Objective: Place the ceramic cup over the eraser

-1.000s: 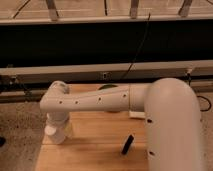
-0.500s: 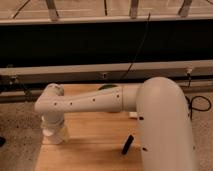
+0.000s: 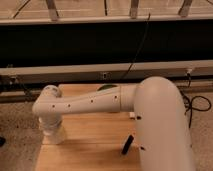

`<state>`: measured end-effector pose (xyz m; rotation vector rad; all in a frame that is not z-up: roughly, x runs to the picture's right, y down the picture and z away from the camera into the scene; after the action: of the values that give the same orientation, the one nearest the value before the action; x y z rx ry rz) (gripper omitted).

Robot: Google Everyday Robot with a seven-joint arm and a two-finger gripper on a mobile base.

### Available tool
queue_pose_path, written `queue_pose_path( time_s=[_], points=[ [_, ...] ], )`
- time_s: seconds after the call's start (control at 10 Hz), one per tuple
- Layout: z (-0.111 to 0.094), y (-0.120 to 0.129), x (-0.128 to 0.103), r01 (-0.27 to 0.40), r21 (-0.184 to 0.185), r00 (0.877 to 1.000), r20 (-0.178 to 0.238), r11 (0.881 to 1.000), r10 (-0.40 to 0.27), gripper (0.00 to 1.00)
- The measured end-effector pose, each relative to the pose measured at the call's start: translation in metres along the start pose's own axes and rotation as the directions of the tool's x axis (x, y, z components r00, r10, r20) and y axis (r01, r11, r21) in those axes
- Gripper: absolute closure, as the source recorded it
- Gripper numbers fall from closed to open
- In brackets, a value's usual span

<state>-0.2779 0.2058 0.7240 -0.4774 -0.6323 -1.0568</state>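
My arm reaches left across the wooden table (image 3: 95, 150). The gripper (image 3: 52, 126) hangs under the white wrist at the table's left edge, mostly hidden by the wrist. Right there is a small white tapered thing, on or just above the table; I cannot tell whether it is part of my own arm or a separate object such as the ceramic cup. I cannot tell whether the gripper is open or holds anything. A small dark oblong object (image 3: 128, 144), possibly the eraser, lies tilted on the table to the right, next to my large arm link.
A bit of a green bowl (image 3: 107, 87) shows behind the forearm at the table's back. A dark counter with rails runs behind the table. A black cable (image 3: 200, 105) lies on the speckled floor at right.
The big arm link has swung left and now fills less of the right side. The wrist has shifted slightly left and a little lower.
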Motion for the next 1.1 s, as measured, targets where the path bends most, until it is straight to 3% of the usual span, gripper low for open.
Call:
queue_pose_path(
  time_s=[0.3, 0.8, 0.9, 1.1],
  points=[
    [0.001, -0.009, 0.004, 0.007, 0.029, 1.0, -0.029, 1.0, -0.006, 0.2],
    [0.003, -0.022, 0.014, 0.02, 0.031, 0.997, -0.072, 0.999, -0.018, 0.21],
    [0.005, -0.024, 0.015, 0.022, 0.026, 0.997, -0.075, 0.999, -0.02, 0.25],
    [0.008, -0.026, 0.013, 0.026, 0.007, 0.997, -0.076, 1.0, -0.026, 0.46]
  ],
)
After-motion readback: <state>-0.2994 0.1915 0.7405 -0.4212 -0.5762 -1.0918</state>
